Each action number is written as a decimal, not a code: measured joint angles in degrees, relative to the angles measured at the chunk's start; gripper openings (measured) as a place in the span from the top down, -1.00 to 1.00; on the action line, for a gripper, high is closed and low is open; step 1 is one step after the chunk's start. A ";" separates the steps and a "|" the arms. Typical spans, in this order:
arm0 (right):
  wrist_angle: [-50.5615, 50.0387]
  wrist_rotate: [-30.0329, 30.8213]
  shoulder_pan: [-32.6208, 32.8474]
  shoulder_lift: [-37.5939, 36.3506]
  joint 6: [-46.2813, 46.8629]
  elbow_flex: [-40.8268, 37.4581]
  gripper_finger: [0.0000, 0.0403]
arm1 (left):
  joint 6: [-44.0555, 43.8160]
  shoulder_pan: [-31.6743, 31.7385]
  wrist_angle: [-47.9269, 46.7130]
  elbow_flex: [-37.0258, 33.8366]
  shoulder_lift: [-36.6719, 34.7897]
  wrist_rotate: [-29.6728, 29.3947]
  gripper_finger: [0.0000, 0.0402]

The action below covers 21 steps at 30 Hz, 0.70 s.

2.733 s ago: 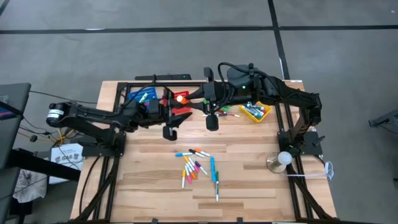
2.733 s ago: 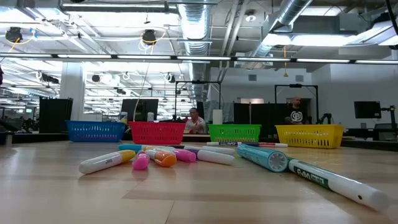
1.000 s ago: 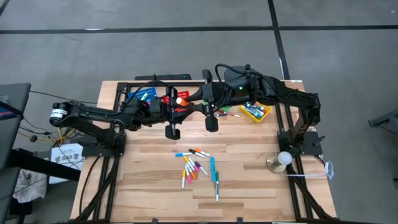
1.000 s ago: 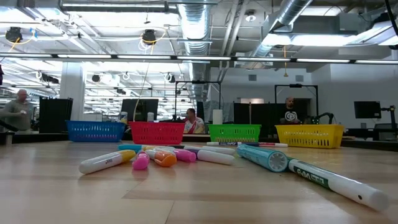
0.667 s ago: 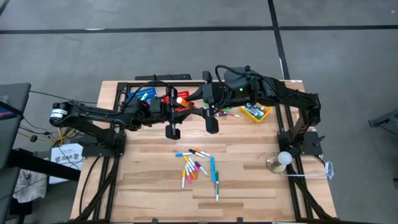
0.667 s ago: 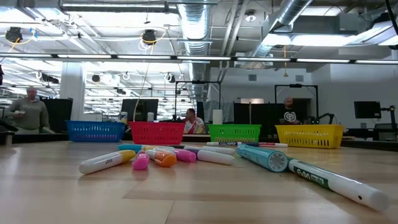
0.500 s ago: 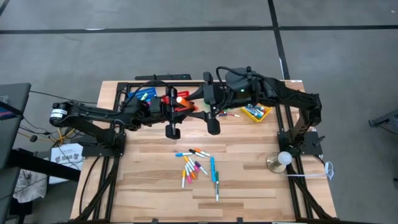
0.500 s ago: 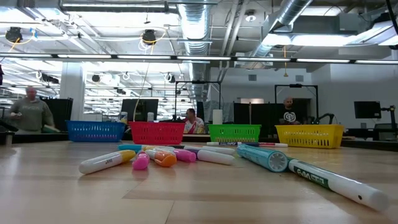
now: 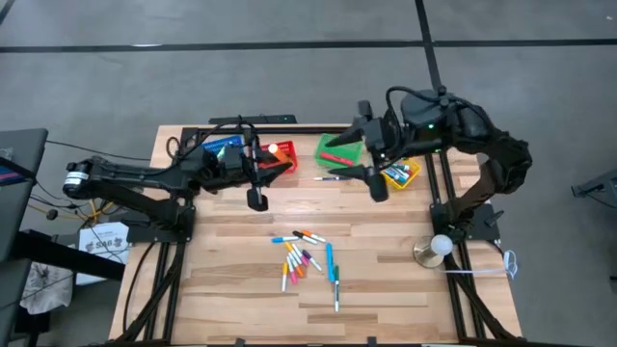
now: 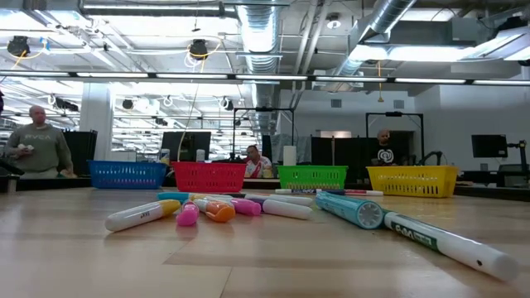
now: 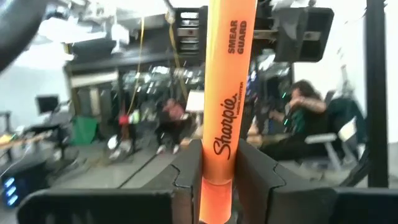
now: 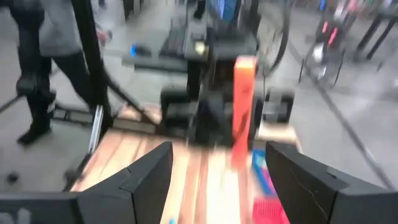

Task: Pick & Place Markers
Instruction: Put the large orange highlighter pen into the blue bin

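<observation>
The left gripper (image 11: pixel 227 180) clamped an orange Sharpie highlighter (image 11: pixel 229 93) upright over the red basket (image 9: pixel 280 164), its lower end showing between the fingers. The right gripper (image 12: pixel 214 177) stood wide and empty, its view blurred.

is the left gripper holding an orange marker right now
Yes: in the left wrist view the left gripper is clamped on an orange marker that stands upright between its dark fingers.
</observation>
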 joint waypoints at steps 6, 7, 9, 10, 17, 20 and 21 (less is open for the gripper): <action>-14.10 0.03 -1.55 -0.75 4.19 -0.02 -0.23 | -0.09 0.00 -15.47 0.00 -5.48 -5.49 0.66; -16.61 0.04 -1.85 -0.72 5.07 -0.05 -0.23 | -0.16 0.00 -17.61 0.00 -6.29 -6.25 0.66; -20.75 0.06 -2.38 0.03 6.81 -0.04 -0.23 | -0.38 0.00 -22.42 0.00 -7.82 -7.93 0.66; -22.54 0.11 -2.69 0.33 7.56 -0.04 -0.23 | -1.03 0.00 -24.65 0.00 -8.44 -8.80 0.66; -29.06 1.53 -3.15 4.08 9.08 -0.31 -0.23 | -5.38 0.00 -39.71 0.00 -12.15 -16.08 0.65; -29.72 1.55 -3.28 6.28 8.74 -0.33 -0.24 | -7.59 0.67 -45.65 0.06 -12.75 -20.68 0.65; -30.03 1.55 -3.40 6.68 8.64 -0.41 -0.24 | -8.48 1.18 -48.77 0.03 -13.05 -21.85 0.65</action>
